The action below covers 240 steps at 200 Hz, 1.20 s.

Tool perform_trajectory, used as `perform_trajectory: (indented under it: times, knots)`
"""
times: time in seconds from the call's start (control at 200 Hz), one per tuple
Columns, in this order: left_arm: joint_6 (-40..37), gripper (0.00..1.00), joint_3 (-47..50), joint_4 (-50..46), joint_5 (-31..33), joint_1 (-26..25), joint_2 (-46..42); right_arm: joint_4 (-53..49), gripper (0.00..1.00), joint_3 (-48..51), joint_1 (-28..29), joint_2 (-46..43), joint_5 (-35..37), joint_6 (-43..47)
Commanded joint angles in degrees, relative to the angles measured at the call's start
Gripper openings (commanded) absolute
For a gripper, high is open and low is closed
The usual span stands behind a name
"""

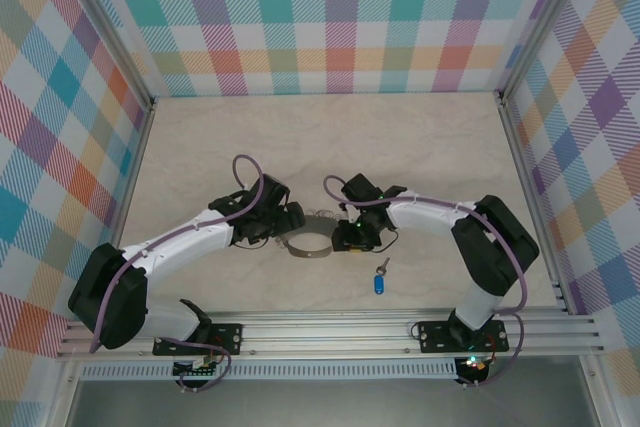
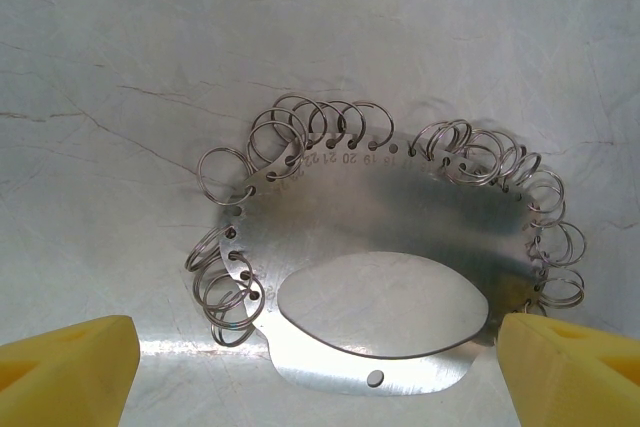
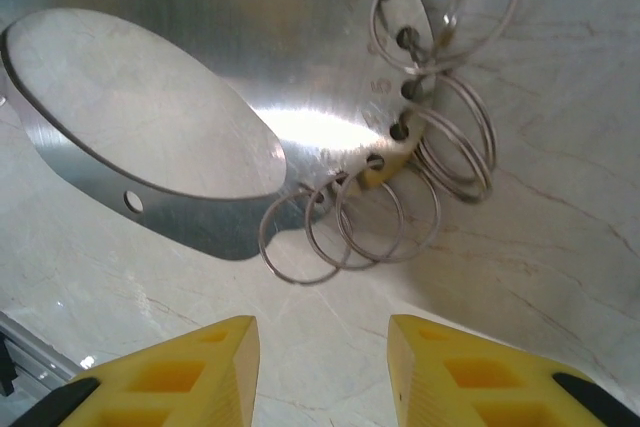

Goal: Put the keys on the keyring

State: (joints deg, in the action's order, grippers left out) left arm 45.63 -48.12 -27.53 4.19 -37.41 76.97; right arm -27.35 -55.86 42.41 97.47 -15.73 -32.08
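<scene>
Both arms fold inward over the table [image 1: 200, 137], wrists nearly meeting at the keyring [image 1: 310, 245]. The left gripper [image 2: 315, 347] gapes wide, its fingers flanking the ring. The right gripper [image 3: 320, 332] stands partly parted, empty. The blue key [image 1: 380, 281] lies near the right arm.

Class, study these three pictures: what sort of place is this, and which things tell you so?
Most likely a robotics lab test cell, not a home or shop: a left arm and a right arm bolted to an aluminium rail at the near edge, and plaid panels walling in the marble-look table.
</scene>
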Motion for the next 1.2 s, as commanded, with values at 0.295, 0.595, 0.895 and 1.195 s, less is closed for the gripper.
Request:
perform_trajectory:
  times: [0.295, 0.595, 0.895, 1.195]
  knots:
    - [0.8, 0.93, 0.6, -1.3, 0.9, 0.1, -0.7, -0.5, 0.39, -5.0, 0.4, 4.2, -1.0, 2.1]
    - [0.7, 0.93, 0.8, -1.3, 1.1, 0.2, -0.7, -1.2, 0.39, -5.0, 0.4, 4.4, 0.5, 3.7]
    - [0.7, 0.93, 0.4, -1.1, 0.8, 0.1, -0.4, -3.0, 0.39, -3.6, 1.0, 0.7, 1.8, 4.4]
    - [0.4, 0.93, -0.2, -1.2, 0.5, 0.1, 0.6, -2.6, 0.39, -3.3, 2.0, 1.4, 1.4, 3.8]
